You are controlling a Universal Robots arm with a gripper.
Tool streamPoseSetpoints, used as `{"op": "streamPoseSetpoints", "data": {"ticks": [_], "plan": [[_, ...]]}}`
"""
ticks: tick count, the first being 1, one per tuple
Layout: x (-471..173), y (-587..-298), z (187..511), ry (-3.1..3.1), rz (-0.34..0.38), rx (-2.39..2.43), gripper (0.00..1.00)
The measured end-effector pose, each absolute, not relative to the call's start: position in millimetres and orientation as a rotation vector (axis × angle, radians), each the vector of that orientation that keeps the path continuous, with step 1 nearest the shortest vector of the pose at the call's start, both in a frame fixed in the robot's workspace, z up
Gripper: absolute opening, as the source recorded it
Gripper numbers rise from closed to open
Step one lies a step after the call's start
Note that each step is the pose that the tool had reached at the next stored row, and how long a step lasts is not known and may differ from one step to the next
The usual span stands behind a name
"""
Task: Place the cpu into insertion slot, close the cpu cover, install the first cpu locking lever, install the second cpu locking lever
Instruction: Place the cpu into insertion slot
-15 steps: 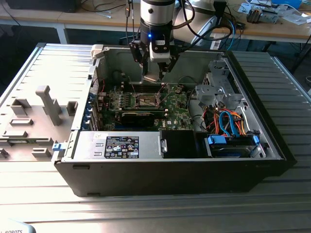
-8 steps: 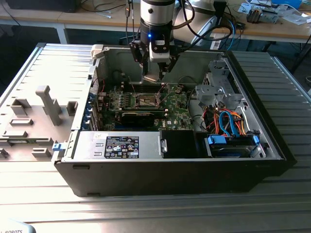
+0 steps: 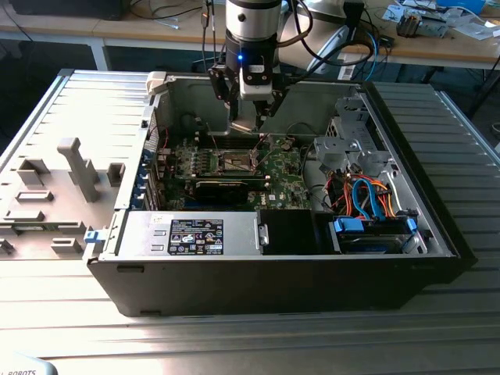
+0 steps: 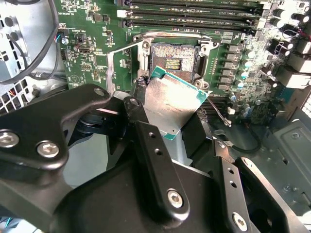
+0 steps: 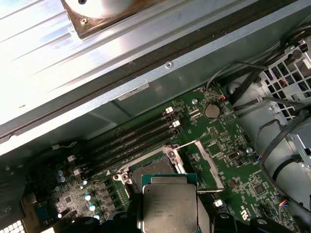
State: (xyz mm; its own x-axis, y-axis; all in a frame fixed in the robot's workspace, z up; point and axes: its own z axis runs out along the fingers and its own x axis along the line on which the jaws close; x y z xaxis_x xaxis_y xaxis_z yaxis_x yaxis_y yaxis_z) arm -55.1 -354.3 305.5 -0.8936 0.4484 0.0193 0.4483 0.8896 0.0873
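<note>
Black fingers [image 4: 155,160] of the gripper [image 4: 170,121] sit closest to the lens in the second wrist view, and I log them clamped on the cpu [image 4: 172,99], silver top showing, held tilted in the air close to the insertion slot [image 4: 175,60] and not seated. I note the cpu cover [image 4: 121,68] swung open beside the slot, whose dark centre lies bare. Seen from the exterior view, my arm reaches down into the open computer case [image 3: 273,273] over the green motherboard [image 3: 283,176].
</note>
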Motion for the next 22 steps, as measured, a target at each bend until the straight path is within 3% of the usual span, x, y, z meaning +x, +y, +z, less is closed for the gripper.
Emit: {"op": "streamPoseSetpoints", "data": {"ticks": [22], "plan": [[-55.1,-354.3,305.2,3.040,0.140,0.770,0.54]]}}
